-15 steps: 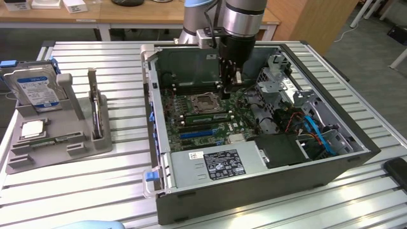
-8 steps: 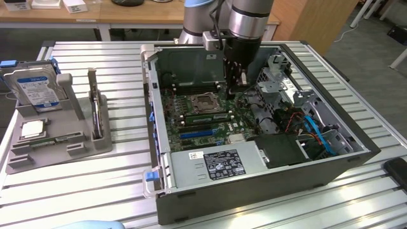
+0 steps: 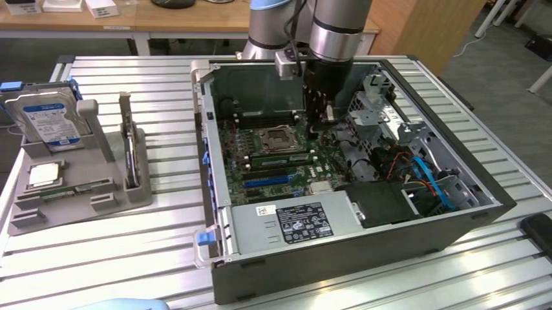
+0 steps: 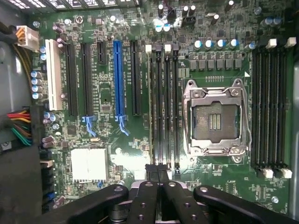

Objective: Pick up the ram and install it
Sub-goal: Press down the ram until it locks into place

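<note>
Jaws [image 4: 158, 170] pressed together with nothing visibly between them, hanging inside the open black tower computer case [image 3: 483, 216] over the green motherboard [image 4: 117, 70]. They sit right above the end of the three black memory slots [image 4: 166, 107] beside the empty silver CPU socket [image 4: 216, 119]. The ram, a thin green circuit-board stick [image 3: 74, 191], appears to stand in a memory slot beside the CPU socket, below the jaws. The grey plastic parts holder is near the edge of the slatted metal counter [image 3: 129, 258] on the exterior view's left, well apart from the jaws [image 3: 330, 115]. The blue-labelled silver hard drive [image 3: 52, 123] and the dark upright card with metal bracket [image 3: 129, 152] stand in the same holder. Risks, as I judge them: the closed jaws are low and near the slot latches and socket frame, so a sideways drift could knock the latches or scrape the board. The case wall and cables nearby could snag the arm on the way out. The ram lies flat in a shallow recess, so an edge grip may slip or tilt it.
</note>
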Available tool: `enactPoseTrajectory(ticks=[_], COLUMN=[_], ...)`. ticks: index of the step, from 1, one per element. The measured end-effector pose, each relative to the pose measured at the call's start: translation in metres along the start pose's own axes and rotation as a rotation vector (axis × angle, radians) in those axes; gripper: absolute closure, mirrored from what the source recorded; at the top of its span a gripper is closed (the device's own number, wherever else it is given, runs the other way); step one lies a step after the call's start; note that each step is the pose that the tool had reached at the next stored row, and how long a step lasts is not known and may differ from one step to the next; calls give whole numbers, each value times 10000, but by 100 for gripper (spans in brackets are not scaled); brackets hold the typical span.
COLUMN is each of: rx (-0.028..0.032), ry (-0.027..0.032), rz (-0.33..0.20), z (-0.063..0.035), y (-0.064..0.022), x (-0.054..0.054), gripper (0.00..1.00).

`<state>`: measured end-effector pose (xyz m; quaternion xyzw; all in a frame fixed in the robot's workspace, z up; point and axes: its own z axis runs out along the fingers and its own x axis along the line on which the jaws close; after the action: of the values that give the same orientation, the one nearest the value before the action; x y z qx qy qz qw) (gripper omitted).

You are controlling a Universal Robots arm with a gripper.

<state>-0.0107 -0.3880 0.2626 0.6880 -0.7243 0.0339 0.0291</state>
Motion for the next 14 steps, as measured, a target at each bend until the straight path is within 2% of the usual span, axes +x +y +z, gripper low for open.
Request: enactPoseTrajectory(ticks=[9,14], rx=[24,31], ry=[40,44], rz=[3,4], z=[157,189], y=[-30,-39], x=[-15,-18], gripper=[90,90])
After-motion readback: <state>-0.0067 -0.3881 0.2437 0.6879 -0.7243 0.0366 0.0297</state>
